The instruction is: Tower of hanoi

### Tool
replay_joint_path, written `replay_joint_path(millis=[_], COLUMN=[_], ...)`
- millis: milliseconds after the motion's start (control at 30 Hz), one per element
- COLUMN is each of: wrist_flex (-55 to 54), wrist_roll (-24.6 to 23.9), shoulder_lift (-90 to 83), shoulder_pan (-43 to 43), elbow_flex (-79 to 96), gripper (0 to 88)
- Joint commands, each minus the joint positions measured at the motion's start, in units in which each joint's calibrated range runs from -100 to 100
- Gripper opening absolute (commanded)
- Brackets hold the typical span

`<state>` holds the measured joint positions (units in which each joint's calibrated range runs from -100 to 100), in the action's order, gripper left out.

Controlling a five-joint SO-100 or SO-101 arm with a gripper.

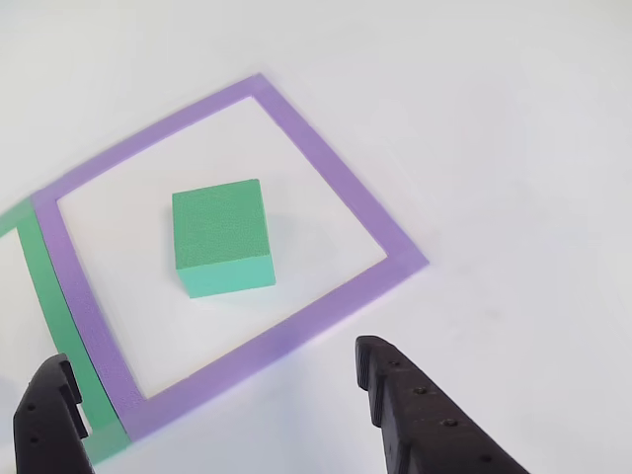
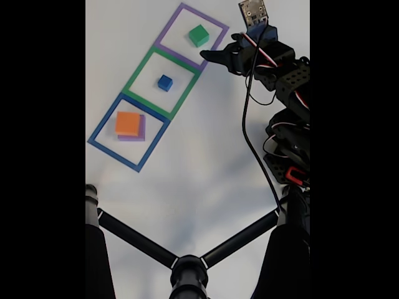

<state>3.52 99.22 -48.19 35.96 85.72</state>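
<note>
A black plastic arm [image 2: 283,81] built of blocky servo housings, dotted with small screw holes. Bundles of red, white and black wires loop between its joints, and one long black cable [image 2: 255,149] trails down its side. A small bare circuit board [image 2: 252,10] sits at the wrist, above a blue part. A red piece [image 2: 297,175] shows near the base. The end effector [image 1: 212,385] has two matte black fingers [image 1: 415,405] with stepped, ridged inner edges and round recessed screw holes along their faces.
</note>
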Motion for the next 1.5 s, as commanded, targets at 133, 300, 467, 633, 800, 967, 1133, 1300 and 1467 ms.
replay_joint_path(millis=[133,300,467,633,800,967,1133,1300,1467], wrist_flex=[-22.3,-31.0,-36.8,-37.5,-38.6,-38.9,-40.1,-40.9,-40.9], wrist_roll=[0.8,0.8,0.8,0.8,0.8,0.8,0.8,0.8,0.8], shoulder_lift=[15.0,25.4,34.6,38.4,41.5,43.8,46.8,49.4,50.8], shoulder_pan=[-0.2,-0.2,-0.2,-0.8,-1.7,-2.8,-3.8,-4.2,-4.0], elbow_flex=[2.1,0.1,-3.8,-7.1,-9.4,-10.9,-12.3,-14.7,-16.2], gripper=[35.7,36.3,36.0,35.4,35.1,34.7,34.6,34.6,34.4])
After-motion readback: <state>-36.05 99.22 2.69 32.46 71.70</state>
